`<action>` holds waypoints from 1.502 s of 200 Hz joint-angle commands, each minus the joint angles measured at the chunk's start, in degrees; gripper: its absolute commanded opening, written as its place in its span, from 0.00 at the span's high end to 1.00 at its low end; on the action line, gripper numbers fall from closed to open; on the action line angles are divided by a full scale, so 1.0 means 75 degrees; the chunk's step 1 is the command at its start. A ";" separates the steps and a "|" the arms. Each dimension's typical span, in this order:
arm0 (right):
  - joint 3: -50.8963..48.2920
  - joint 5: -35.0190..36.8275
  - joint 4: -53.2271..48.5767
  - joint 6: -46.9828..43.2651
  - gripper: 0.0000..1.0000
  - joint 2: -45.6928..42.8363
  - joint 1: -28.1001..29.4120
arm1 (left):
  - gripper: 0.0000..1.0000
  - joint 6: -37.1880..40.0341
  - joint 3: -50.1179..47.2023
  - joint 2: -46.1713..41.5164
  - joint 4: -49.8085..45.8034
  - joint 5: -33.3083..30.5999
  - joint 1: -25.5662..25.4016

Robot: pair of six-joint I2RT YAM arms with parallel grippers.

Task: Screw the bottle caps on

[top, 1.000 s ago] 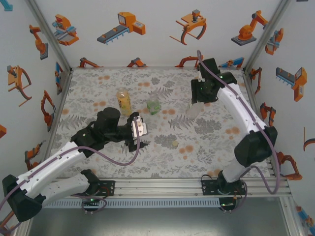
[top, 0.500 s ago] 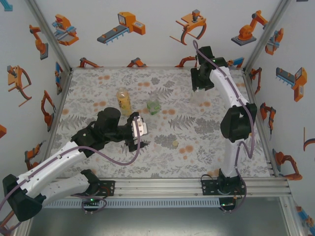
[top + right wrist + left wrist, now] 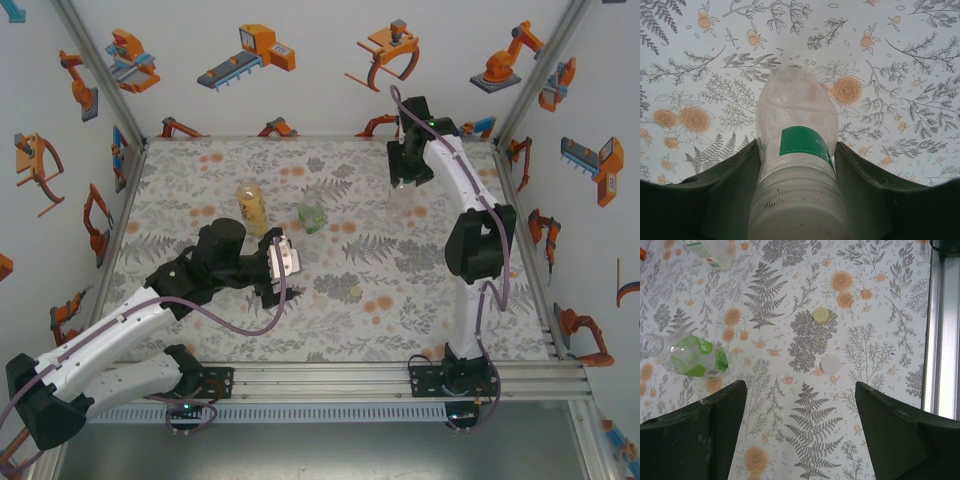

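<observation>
left jaws: wide, empty, unmoved, hovering above white cap (image 3: 830, 363); yellow-green cap (image 3: 821, 315) just at its 12 o'clock. amber bottle (image 3: 250, 205) and open-necked green bottle (image 3: 312, 217) stand near 11 o'clock of worktop (image 3: 200, 170) centre. right jaws: clamped on slim clear bottle (image 3: 797, 165), just carried back to 1 o'clock. judgement: bottle presented, capping not yet begun.

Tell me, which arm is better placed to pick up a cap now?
Left. The left gripper is open above the table, and the white cap and the yellow-green cap lie in view between its fingers. The right gripper is shut on the clear bottle.
</observation>
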 commanded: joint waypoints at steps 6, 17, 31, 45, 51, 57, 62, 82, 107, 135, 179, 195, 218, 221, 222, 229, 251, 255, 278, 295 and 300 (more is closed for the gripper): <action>-0.0161 0.0067 0.0081 -0.0100 0.52 -0.0036 -0.0004 | 0.19 -0.0073 0.0018 0.0017 0.0057 0.0069 -0.0027; -0.0163 0.0055 0.0082 -0.0104 0.52 -0.0046 -0.0003 | 0.19 -0.0080 0.0015 0.0025 0.0056 0.0101 -0.0027; -0.0175 0.0035 0.0080 -0.0099 0.50 -0.0046 -0.0004 | 0.19 -0.0092 0.0030 0.0039 0.0067 0.0139 -0.0027; -0.0158 0.0013 0.0072 -0.0085 0.46 -0.0052 -0.0003 | 0.19 -0.0091 0.0030 0.0053 0.0076 0.0144 -0.0027; -0.0158 0.0000 0.0068 -0.0069 0.44 -0.0060 -0.0004 | 0.19 -0.0089 0.0027 0.0056 0.0075 0.0150 -0.0026; -0.0162 -0.0003 0.0068 -0.0056 0.42 -0.0071 -0.0006 | 0.19 -0.0086 0.0045 0.0052 0.0068 0.0151 -0.0027; -0.0154 -0.0009 0.0070 -0.0051 0.41 -0.0087 -0.0004 | 0.19 -0.0093 0.0042 0.0068 0.0072 0.0161 -0.0028; -0.0103 -0.0038 0.0059 -0.0034 0.38 -0.0142 -0.0005 | 0.19 -0.0086 0.0042 0.0055 0.0070 0.0191 -0.0027; -0.0049 -0.0039 0.0024 -0.0032 0.36 -0.0218 -0.0004 | 0.19 -0.0089 0.0041 0.0060 0.0068 0.0208 -0.0027; 0.0170 -0.0091 -0.0148 -0.0051 0.36 -0.0265 -0.0003 | 0.19 -0.0099 0.0049 0.0051 0.0079 0.0220 -0.0028; 0.0654 -0.0182 -0.0430 -0.0068 0.37 -0.0404 -0.0006 | 0.18 -0.0101 0.0053 0.0040 0.0075 0.0243 -0.0027; 0.0868 -0.0191 -0.0593 -0.0075 0.37 -0.0455 -0.0008 | 0.18 -0.0096 0.0053 0.0007 0.0072 0.0242 -0.0032; 0.0993 -0.0191 -0.0713 -0.0068 0.38 -0.0615 0.0019 | 0.18 -0.0093 0.0053 -0.0030 0.0058 0.0243 -0.0028; 0.0993 -0.0182 -0.0715 -0.0060 0.38 -0.0640 0.0014 | 0.18 -0.0097 0.0053 -0.0035 0.0056 0.0238 -0.0027; 0.0993 -0.0181 -0.0721 -0.0062 0.38 -0.0655 0.0017 | 0.18 -0.0095 0.0053 -0.0039 0.0056 0.0241 -0.0027; 0.0993 -0.0190 -0.0742 -0.0061 0.38 -0.0718 0.0029 | 0.18 -0.0101 0.0047 -0.0045 0.0056 0.0232 -0.0027; 0.0981 -0.0095 -0.0805 -0.0083 0.39 -0.0906 0.0100 | 0.18 -0.0104 0.0041 -0.0082 0.0056 0.0232 -0.0027; 0.0981 -0.0069 -0.0824 -0.0079 0.39 -0.0940 0.0122 | 0.18 -0.0100 0.0041 -0.0089 0.0056 0.0232 -0.0027; 0.0917 -0.0027 -0.0979 -0.0083 0.39 -0.1133 0.0189 | 0.18 -0.0103 0.0042 -0.0105 0.0056 0.0220 -0.0027; 0.0703 -0.0027 -0.1032 -0.0058 0.39 -0.1312 0.0280 | 0.18 -0.0098 0.0030 -0.0123 0.0056 0.0220 -0.0027; 0.0610 -0.0016 -0.1043 -0.0060 0.39 -0.1373 0.0315 | 0.18 -0.0100 0.0030 -0.0124 0.0056 0.0220 -0.0027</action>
